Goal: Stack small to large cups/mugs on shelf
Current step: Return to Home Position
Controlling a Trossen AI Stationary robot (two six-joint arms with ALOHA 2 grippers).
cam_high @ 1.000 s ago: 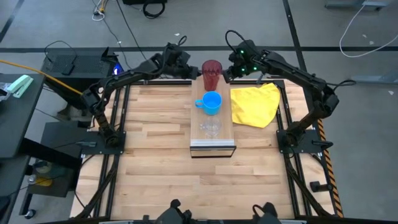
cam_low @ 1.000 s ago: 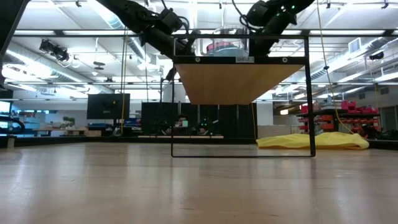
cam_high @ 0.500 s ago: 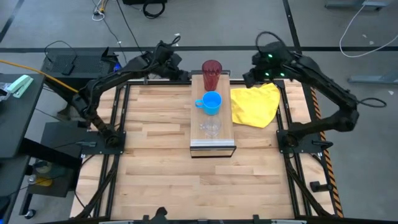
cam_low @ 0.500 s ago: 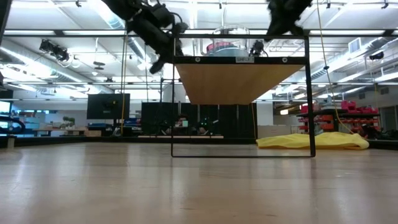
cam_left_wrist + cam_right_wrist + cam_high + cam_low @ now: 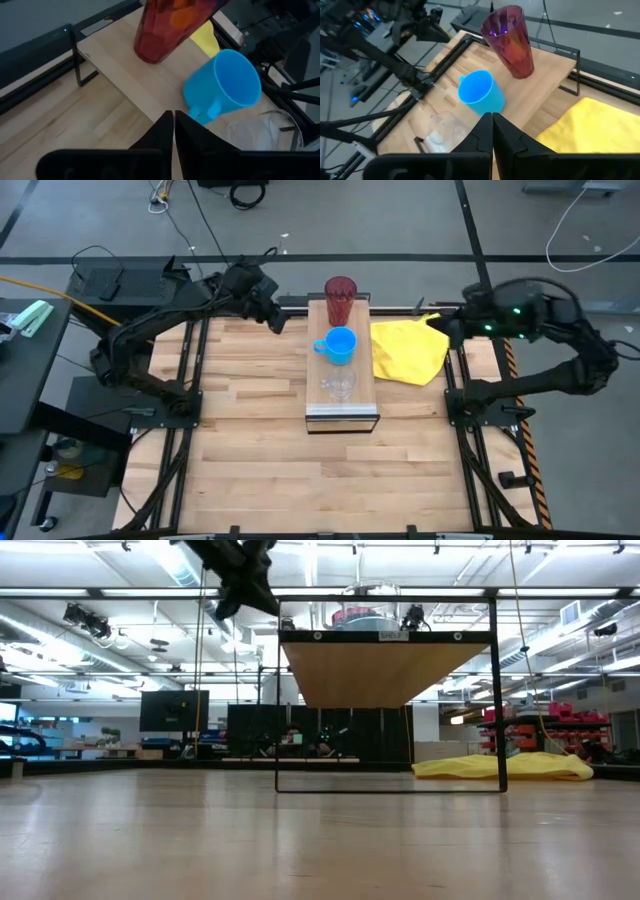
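Observation:
The light-wood shelf stands mid-table on its dark frame. Three cups stand in a row on its board, each on its base: the dark red tumbler at the far end, the blue mug in the middle with its handle toward the table's left, and the clear glass cup nearer. My left gripper is shut and empty, left of the shelf's far end. My right gripper is shut and empty, over the table's far right edge. Both wrist views show the cups beyond the shut fingers: the tumbler, the mug.
A crumpled yellow cloth lies on the table right of the shelf, below my right gripper. In the low view the shelf board stands high on thin dark legs, with my left arm above its left end.
Both grippers have drawn back from the red tumbler. The left one has gone toward the table's left edge. The right one has gone toward the right edge, out over the yellow cloth. The three cups have stayed where they were on the shelf.

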